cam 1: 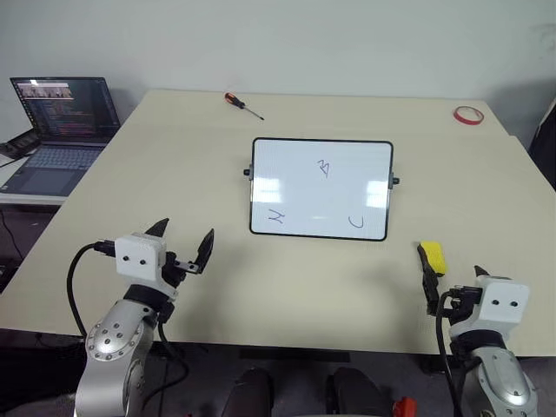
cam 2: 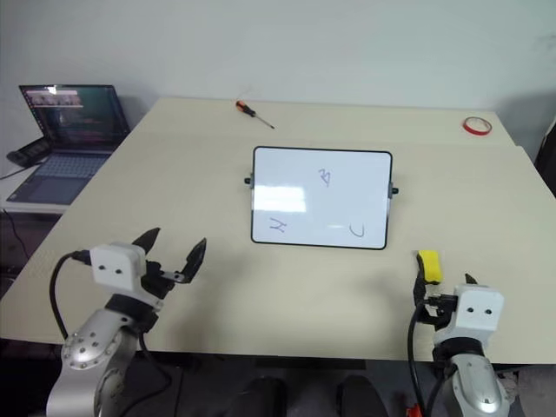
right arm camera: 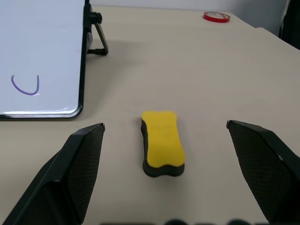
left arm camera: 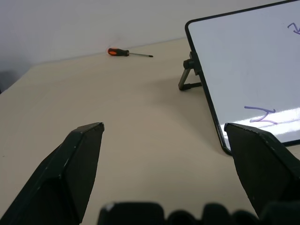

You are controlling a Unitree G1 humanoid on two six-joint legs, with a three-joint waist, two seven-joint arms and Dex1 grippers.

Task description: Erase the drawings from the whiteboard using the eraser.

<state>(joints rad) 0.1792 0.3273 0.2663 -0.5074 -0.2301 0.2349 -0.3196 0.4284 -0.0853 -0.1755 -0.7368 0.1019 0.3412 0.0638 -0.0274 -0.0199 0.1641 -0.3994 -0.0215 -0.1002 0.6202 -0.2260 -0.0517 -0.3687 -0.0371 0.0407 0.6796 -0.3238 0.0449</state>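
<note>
1. My right end effector is spread wide and empty; the eraser lies flat on the desk between its fingers, just right of the whiteboard.
2. I judge the next step is to lower and advance, centred on the eraser's narrow waist — then close.
3. My left end effector also gapes empty.
4. The drawings are too faint to read, and the eraser's underside is hidden.

The whiteboard is glossy white with a thin black frame and carries three blue-black drawings. The eraser at near right is bright yellow over a dark base. The table is plain pale beige. At the far side lie a screwdriver with an orange-and-black handle and a red tape ring.
</note>
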